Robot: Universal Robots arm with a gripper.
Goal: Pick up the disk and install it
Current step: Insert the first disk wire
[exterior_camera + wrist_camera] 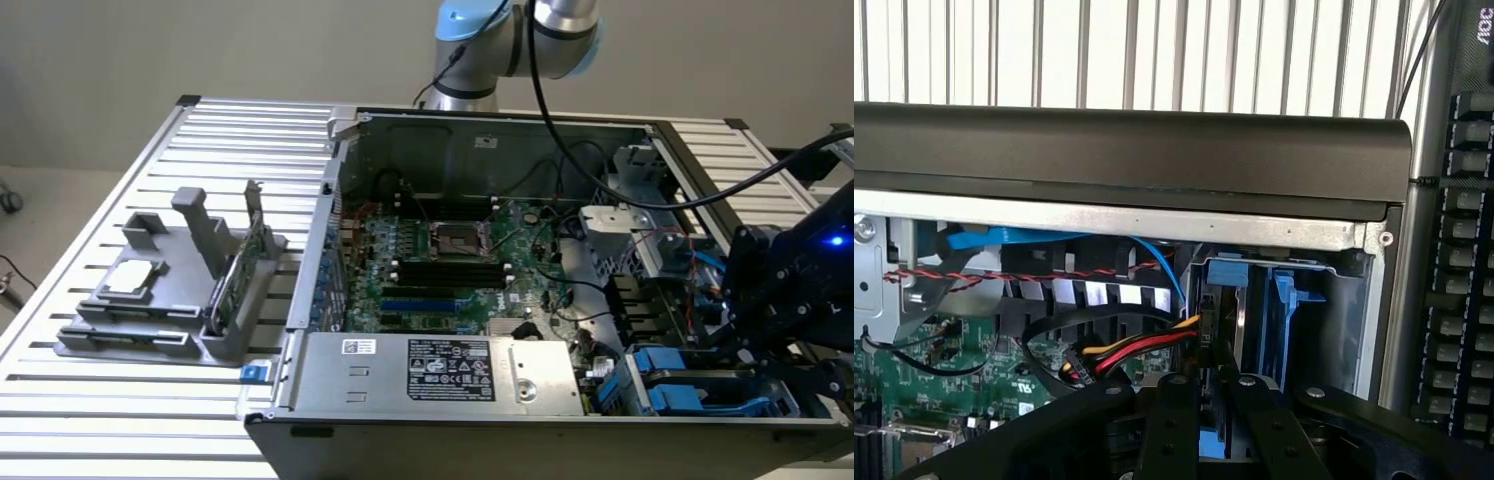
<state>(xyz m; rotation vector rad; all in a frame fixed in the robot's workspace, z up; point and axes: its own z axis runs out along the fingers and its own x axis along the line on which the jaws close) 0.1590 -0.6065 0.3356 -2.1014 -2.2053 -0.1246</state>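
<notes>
My gripper (pixel 754 365) hangs over the drive bay in the near corner of the open computer case (pixel 467 120), at the exterior view's right. Directly beneath it the disk (pixel 667 385) sits in the bay, its blue rails showing around a grey body. In the wrist view the gripper (pixel 1209 385) has its two dark fingers (pixel 1169 420) close together, pinching the black connector of the coloured cables. Blue rail (pixel 1286 300) stands upright ahead of them in the case corner. The rest of the disk is hidden by the fingers.
The motherboard (pixel 441 260) fills the case floor, and a power supply (pixel 441 370) lies along the near side. Red, yellow and black cables (pixel 1134 350) run beside the bay. A grey fixture (pixel 174 300) on the slatted table holds a silver chip and a green card. A keyboard (pixel 1464 250) stands beyond the case.
</notes>
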